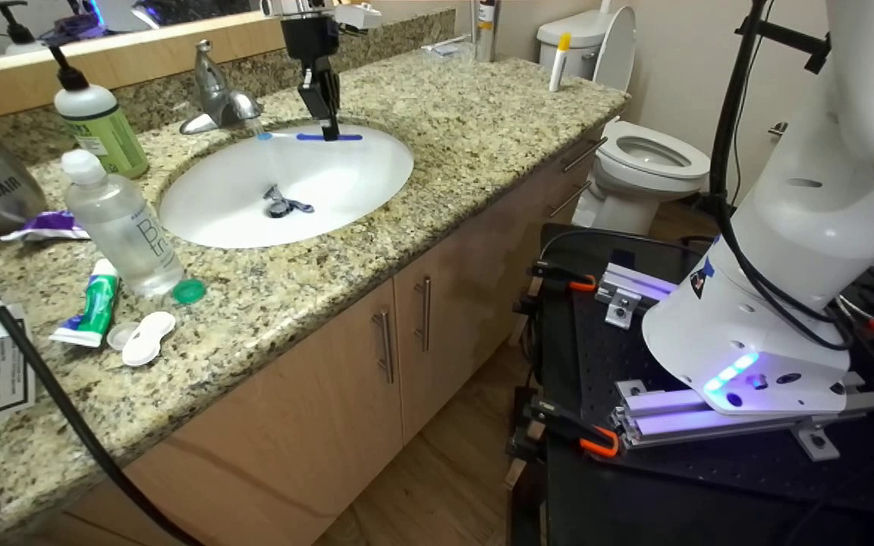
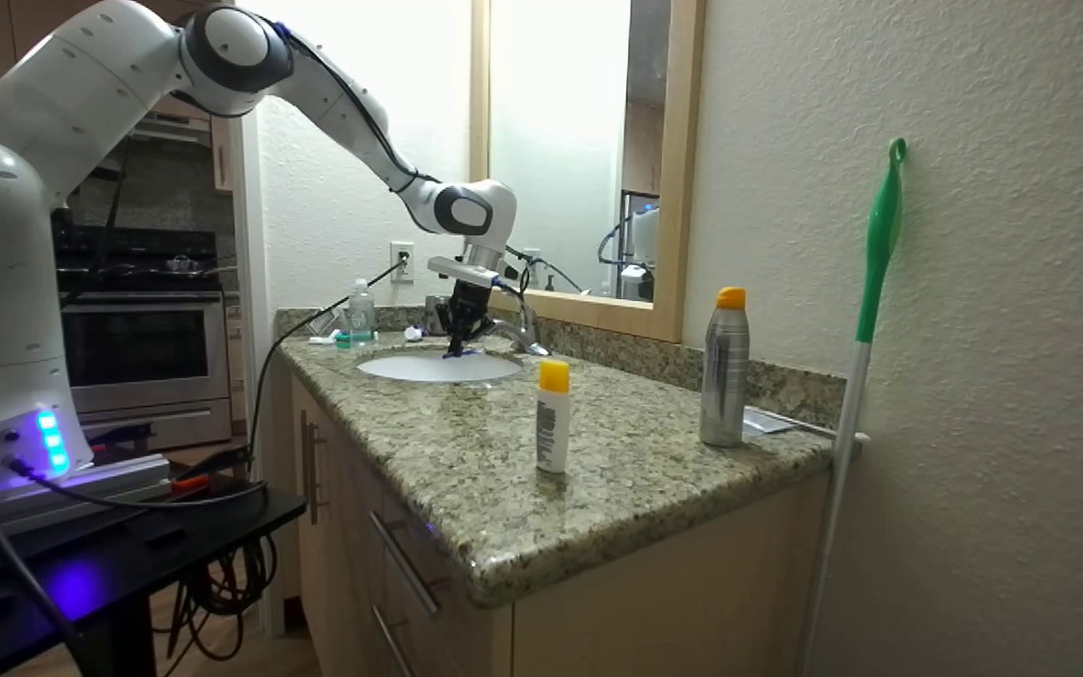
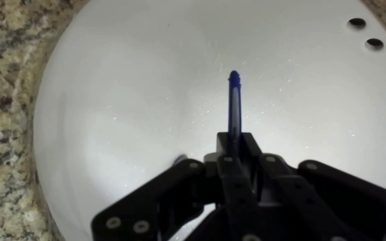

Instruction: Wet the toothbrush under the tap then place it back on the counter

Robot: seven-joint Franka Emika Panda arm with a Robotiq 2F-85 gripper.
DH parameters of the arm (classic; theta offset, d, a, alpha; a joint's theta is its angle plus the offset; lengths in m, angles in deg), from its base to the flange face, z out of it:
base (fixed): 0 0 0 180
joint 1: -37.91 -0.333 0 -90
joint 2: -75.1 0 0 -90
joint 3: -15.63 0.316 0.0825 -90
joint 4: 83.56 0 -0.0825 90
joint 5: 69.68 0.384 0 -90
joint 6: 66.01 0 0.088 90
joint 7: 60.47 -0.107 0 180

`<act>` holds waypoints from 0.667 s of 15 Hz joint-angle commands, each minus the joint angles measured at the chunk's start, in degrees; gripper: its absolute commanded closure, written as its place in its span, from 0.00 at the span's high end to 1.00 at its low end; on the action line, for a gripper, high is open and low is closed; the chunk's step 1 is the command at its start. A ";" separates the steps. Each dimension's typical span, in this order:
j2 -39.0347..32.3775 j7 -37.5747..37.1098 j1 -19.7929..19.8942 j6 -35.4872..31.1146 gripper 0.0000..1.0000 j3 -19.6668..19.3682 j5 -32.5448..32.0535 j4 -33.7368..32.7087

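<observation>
The black two-fingered claw is clamped on the handle of a slim blue-and-white toothbrush, only its thickness being left between the fingertips, and the toothbrush is held about level above a white oval basin. In the wrist view the handle is shown dark blue, inlaid with a whitish stripe and rounded at its ridged end, while in an exterior view the pale neck and light-blue head are seen just below the spout of a shiny chrome tap. The basin is set in a speckled beige-grey granite counter.
</observation>
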State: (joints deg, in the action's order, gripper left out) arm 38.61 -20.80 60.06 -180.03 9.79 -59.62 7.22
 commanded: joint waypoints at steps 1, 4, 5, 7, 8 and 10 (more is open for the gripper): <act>-0.10 -0.24 0.63 0.13 0.03 0.71 -0.47 -0.29; -0.55 -0.11 1.15 4.01 0.03 0.76 -0.40 -1.95; -0.14 -0.23 0.66 1.44 0.03 0.68 -0.57 -0.48; -0.15 -0.22 0.67 1.68 0.10 0.68 -0.58 -0.54; -0.15 -0.22 0.66 1.68 0.10 0.68 -0.59 -0.54; -0.15 -0.22 0.66 1.68 0.10 0.68 -0.59 -0.54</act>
State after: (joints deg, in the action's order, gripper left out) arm 38.57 -20.80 60.12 -178.53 9.82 -59.77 6.98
